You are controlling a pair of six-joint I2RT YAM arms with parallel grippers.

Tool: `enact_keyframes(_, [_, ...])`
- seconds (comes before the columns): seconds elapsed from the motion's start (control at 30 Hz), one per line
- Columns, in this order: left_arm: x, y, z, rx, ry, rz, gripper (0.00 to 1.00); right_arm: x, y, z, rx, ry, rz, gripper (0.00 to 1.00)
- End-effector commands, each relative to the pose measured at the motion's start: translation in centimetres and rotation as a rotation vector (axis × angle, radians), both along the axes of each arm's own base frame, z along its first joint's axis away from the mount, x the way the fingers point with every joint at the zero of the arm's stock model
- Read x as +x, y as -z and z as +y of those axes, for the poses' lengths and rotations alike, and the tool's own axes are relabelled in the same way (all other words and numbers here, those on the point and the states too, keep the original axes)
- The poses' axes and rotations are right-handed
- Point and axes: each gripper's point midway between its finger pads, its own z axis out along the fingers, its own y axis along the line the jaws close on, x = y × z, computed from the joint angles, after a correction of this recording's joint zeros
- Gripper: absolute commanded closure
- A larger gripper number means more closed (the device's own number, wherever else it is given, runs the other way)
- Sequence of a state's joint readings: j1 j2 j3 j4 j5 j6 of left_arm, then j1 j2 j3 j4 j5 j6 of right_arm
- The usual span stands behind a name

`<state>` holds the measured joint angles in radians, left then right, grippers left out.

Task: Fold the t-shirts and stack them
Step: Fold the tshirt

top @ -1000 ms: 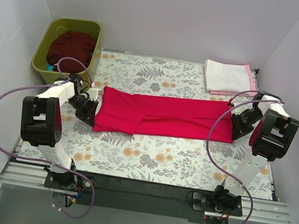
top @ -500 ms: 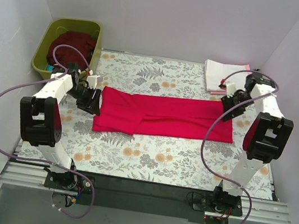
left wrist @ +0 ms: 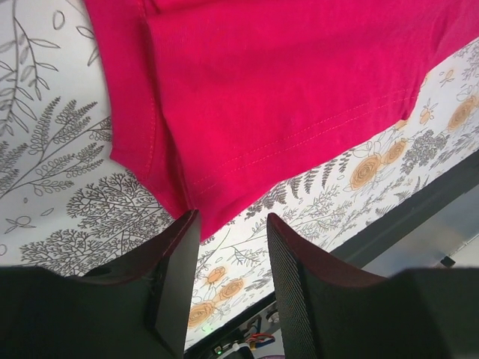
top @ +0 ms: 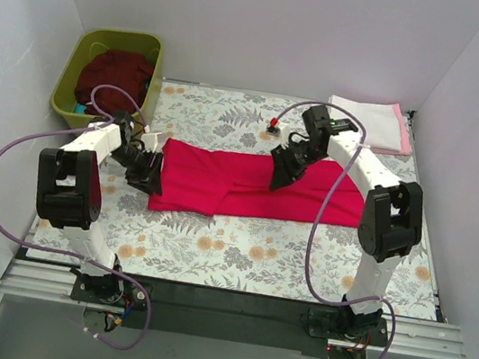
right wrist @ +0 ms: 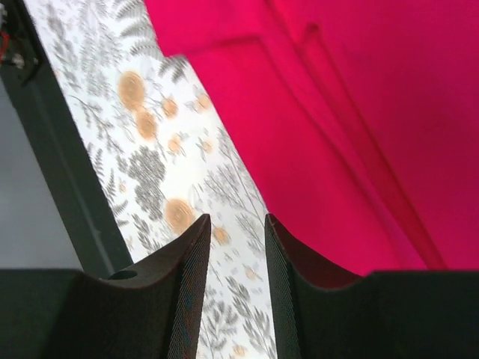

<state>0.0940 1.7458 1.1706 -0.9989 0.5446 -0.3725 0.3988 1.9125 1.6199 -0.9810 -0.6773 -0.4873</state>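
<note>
Crimson t-shirt (top: 221, 181) lies folded lengthwise on the table cloth (top: 210, 248). Soft and limp, it should be pinched at a hemmed corner. Left gripper (left wrist: 232, 218) and right gripper (right wrist: 236, 220): fingers apart, empty.

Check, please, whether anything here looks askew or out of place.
Nothing is spilled or damaged. The red t-shirt has a stepped near edge: its left part comes further forward than the rest. At far right, the pink t-shirt peeks out beside the white t-shirt.
</note>
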Motion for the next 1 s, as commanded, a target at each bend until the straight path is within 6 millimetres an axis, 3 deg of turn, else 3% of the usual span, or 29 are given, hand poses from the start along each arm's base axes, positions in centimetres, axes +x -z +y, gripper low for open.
enact_keyframes(0.0, [-0.6,0.1,-0.1,0.013,0.004,-0.005,0.61,-0.6,-2.2,5.3,0.171,-0.014,-0.020,0.59])
enact_keyframes(0.17, [-1.0,0.7,0.1,0.036,-0.001,0.001,0.68,-4.9,-1.0,10.5,0.203,-0.065,0.003,0.59])
enact_keyframes(0.37, [-0.7,1.0,0.5,0.067,-0.007,-0.002,0.71,-8.0,2.2,14.2,0.140,-0.060,0.070,0.55])
enact_keyframes(0.5, [-0.4,0.9,0.5,0.067,-0.009,-0.008,0.69,-8.5,3.6,15.2,0.113,0.002,0.114,0.46])
enact_keyframes(0.73, [0.1,0.6,0.3,0.060,-0.017,-0.021,0.58,-8.7,6.0,16.8,0.051,0.083,0.167,0.43])
enact_keyframes(0.97, [0.6,0.1,0.5,0.071,-0.016,-0.044,0.55,-9.3,8.4,17.2,0.008,0.089,0.228,0.42])
